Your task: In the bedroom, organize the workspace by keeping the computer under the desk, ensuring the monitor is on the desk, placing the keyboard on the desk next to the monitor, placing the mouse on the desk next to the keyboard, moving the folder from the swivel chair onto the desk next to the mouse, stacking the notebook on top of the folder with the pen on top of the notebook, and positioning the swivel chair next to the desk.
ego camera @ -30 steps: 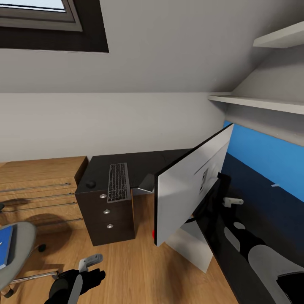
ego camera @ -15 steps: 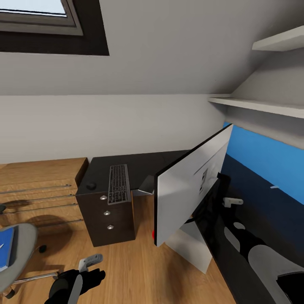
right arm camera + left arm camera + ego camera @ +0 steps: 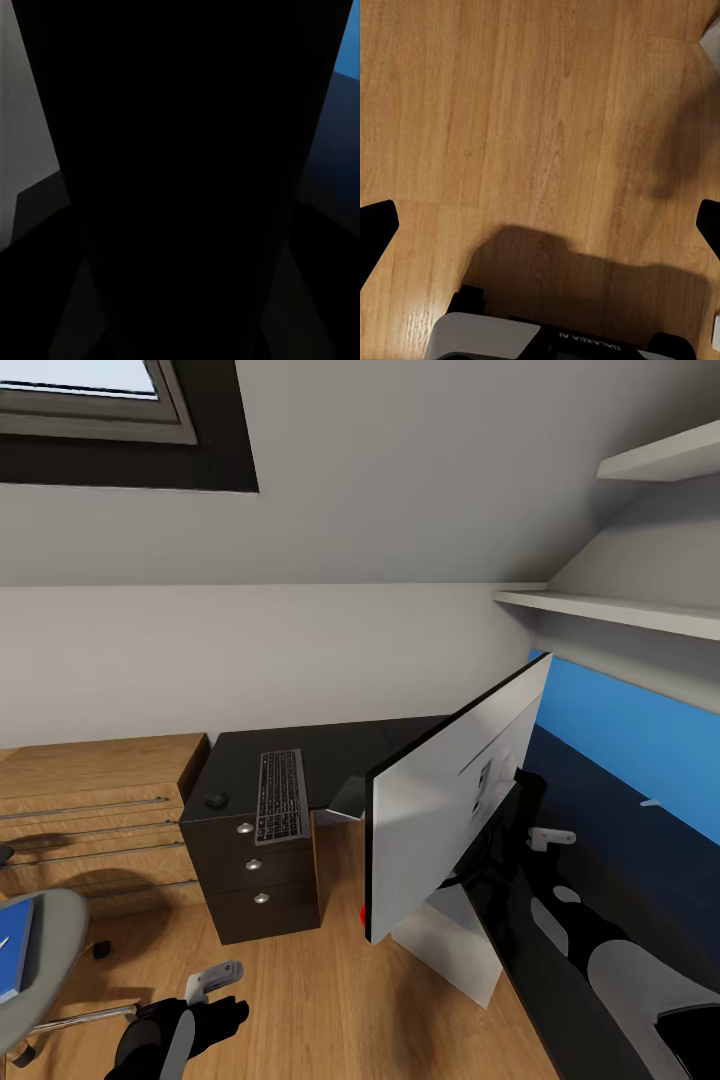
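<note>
The desk [image 3: 350,745] has a glossy black top and a black drawer unit [image 3: 262,870]. On it lie the keyboard [image 3: 281,794] and, beside that, the small black mouse [image 3: 215,799]. The wide monitor [image 3: 450,800] tilts over the desk's right wing, a red dot [image 3: 363,915] at its lower corner. My right arm [image 3: 600,955] reaches behind it; the right gripper [image 3: 545,838] is mostly hidden and the right wrist view is dark. My left gripper [image 3: 215,988] [image 3: 540,225] hangs open over the wooden floor. The blue folder [image 3: 14,950] lies on the swivel chair [image 3: 55,930].
A light wooden drawer chest [image 3: 90,800] stands left of the desk. A pale panel [image 3: 450,950] stands under the monitor's end of the desk. White shelves [image 3: 600,605] run above a blue wall [image 3: 640,740] at the right. Wooden floor [image 3: 330,1000] lies between chair and desk.
The whole picture has shifted very slightly, so the camera moved. The arms, monitor, keyboard and chair keep their places.
</note>
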Tool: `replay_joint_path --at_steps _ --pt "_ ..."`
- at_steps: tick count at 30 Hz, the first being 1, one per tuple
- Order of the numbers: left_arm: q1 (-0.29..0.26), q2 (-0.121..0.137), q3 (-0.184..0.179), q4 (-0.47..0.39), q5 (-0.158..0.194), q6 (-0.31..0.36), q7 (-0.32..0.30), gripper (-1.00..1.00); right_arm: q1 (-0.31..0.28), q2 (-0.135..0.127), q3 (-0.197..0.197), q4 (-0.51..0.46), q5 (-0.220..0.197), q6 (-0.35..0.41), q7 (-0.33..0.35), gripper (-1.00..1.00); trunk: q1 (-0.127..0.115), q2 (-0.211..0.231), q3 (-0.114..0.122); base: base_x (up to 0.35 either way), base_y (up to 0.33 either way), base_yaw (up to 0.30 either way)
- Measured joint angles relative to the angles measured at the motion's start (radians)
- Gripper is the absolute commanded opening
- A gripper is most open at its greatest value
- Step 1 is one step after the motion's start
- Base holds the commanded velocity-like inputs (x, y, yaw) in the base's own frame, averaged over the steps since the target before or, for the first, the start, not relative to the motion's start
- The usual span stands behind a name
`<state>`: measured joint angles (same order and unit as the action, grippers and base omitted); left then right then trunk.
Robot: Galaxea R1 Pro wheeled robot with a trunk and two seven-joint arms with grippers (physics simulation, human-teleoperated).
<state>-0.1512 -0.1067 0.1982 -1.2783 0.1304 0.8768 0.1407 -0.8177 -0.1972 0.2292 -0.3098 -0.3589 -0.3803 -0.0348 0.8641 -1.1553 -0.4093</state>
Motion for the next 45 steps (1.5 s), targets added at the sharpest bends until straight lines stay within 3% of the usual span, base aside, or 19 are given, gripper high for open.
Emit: replay_joint_path --at_steps 6,25,45 --pt "0.000 0.000 0.001 0.000 0.000 0.000 0.001 1.00 0.000 0.000 0.000 0.000 0.000 0.000 -0.001 -1.00 0.000 0.000 0.000 -0.051 0.000 0.000" --pt "0.000 0.000 0.001 0.000 0.002 0.000 0.002 1.00 0.000 0.000 0.001 0.000 0.001 0.000 -0.001 -1.00 0.001 0.000 0.000 -0.327 -0.003 0.047" --pt "0.000 0.007 0.003 0.000 0.001 0.000 0.000 1.00 0.000 0.000 0.002 0.000 0.000 0.000 -0.001 -1.00 0.001 0.000 0.000 -0.331 -0.135 0.117"
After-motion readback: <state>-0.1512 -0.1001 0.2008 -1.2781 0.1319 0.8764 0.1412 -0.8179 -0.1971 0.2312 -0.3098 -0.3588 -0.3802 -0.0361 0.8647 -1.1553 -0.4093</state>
